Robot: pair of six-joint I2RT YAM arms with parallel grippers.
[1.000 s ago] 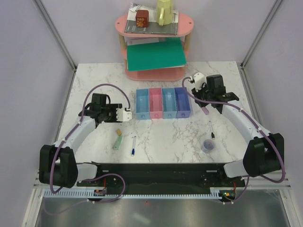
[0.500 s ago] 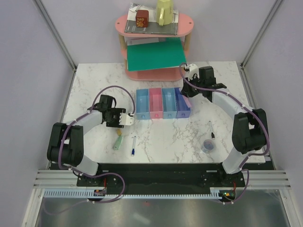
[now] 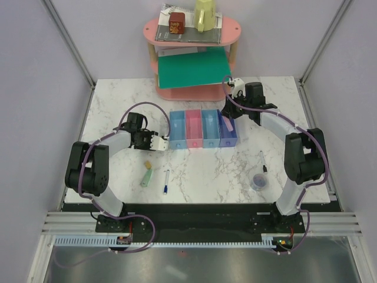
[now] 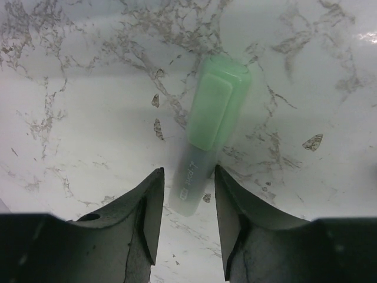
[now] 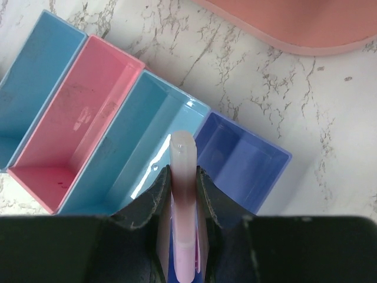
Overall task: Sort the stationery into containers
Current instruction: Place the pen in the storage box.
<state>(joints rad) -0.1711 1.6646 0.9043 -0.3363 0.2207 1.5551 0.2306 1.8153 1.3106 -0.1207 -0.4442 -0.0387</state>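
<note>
Two tools (image 4: 187,177) (image 5: 182,177), four trays (image 3: 194,145), two markers (image 4: 209,127) (image 5: 182,159)

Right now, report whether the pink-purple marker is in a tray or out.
Out. The right gripper clamps the pink-purple marker above the blue tray and violet-blue tray, unreleased.

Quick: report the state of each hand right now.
Left hand: open, holding nothing, poised at the green marker.
Right hand: closed on the pink marker.

pink-purple marker (image 5: 182,174) upright above trays (image 5: 76,124)
</note>
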